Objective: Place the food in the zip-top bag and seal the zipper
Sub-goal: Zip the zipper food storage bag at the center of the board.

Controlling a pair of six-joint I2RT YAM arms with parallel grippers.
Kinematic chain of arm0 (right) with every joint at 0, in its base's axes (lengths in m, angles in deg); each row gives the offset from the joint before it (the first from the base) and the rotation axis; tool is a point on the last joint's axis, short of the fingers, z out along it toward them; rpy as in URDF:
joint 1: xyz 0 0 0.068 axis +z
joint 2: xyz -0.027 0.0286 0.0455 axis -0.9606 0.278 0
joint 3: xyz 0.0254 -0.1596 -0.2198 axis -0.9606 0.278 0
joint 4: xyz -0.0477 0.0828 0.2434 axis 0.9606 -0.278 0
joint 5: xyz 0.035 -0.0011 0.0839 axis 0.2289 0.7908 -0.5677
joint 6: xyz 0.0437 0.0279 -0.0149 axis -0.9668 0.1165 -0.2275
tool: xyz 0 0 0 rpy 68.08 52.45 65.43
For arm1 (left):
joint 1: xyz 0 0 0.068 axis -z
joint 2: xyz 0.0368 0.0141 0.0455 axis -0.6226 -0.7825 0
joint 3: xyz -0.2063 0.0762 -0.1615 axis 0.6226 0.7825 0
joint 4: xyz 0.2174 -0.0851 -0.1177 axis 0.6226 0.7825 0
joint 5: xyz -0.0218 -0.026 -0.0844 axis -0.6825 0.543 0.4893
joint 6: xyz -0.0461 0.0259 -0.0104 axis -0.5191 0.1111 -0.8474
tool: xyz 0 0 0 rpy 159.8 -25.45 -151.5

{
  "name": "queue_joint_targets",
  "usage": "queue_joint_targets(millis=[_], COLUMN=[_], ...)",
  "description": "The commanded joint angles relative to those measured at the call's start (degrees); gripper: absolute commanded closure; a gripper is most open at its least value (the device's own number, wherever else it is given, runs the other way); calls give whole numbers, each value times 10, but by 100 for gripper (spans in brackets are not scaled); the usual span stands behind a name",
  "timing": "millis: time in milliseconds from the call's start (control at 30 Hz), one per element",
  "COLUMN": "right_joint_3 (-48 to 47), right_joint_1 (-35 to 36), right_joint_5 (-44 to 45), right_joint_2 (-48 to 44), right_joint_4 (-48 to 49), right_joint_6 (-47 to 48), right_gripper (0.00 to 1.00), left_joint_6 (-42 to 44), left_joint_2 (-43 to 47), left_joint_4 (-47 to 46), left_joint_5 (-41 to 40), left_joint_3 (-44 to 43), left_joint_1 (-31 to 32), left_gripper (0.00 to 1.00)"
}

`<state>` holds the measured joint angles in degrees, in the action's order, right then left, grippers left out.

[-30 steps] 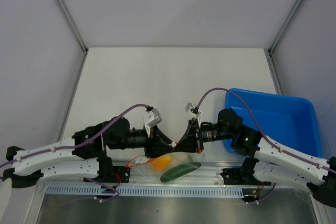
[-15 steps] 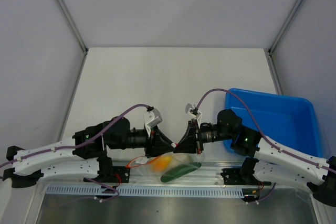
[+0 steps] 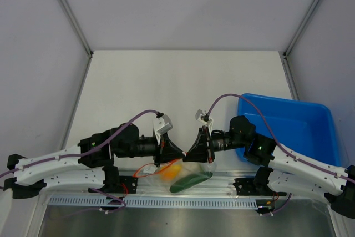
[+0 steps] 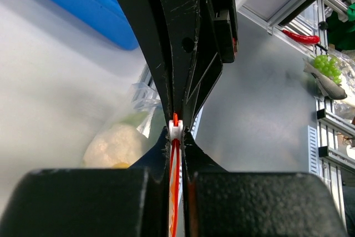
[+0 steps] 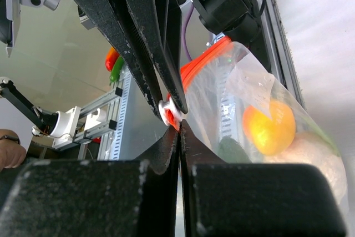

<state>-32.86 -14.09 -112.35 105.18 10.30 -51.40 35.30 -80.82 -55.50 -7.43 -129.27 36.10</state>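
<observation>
As our arms meet tip to tip, left gripper (image 4: 176, 137) and right gripper (image 5: 180, 130) both pinch the zipper (image 4: 175, 184). The zip-top bag (image 5: 249, 87) hangs at six o'clock.

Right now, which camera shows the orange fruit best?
Right wrist: the orange fruit shows clearly through the clear bag. Top external shows it as a small, partly hidden orange patch; left wrist shows only a yellow sliver.

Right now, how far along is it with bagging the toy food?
Filling looks done: the yellow-orange fruit, cucumber and pale leafy lump all sit inside the clear bag. In hand: the left gripper and right gripper both pinch the orange-red zipper at its white tab. Left: closing the zipper; how much is shut I cannot tell.
</observation>
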Motion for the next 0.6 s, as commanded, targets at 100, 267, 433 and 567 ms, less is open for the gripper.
queue_joint_targets(millis=[100,267,433,567], right_joint_3=[0,8,18,21], right_joint_1=[3,3,3,3], right_joint_5=[11,29,46,49], right_joint_2=[-15,-33,-53,-51], right_joint_4=[43,52,66,70], right_joint_6=[-8,-12,-16,-20], right_gripper=[100,100,100,100], left_joint_6=[-3,-6,-9,-14], left_joint_2=[5,11,26,31], left_joint_4=[-2,5,8,7], left_joint_5=[5,-1,-15,-14], left_joint_3=[-6,0,15,24], left_joint_1=[-1,-2,-3,-3], left_gripper=[99,99,99,99])
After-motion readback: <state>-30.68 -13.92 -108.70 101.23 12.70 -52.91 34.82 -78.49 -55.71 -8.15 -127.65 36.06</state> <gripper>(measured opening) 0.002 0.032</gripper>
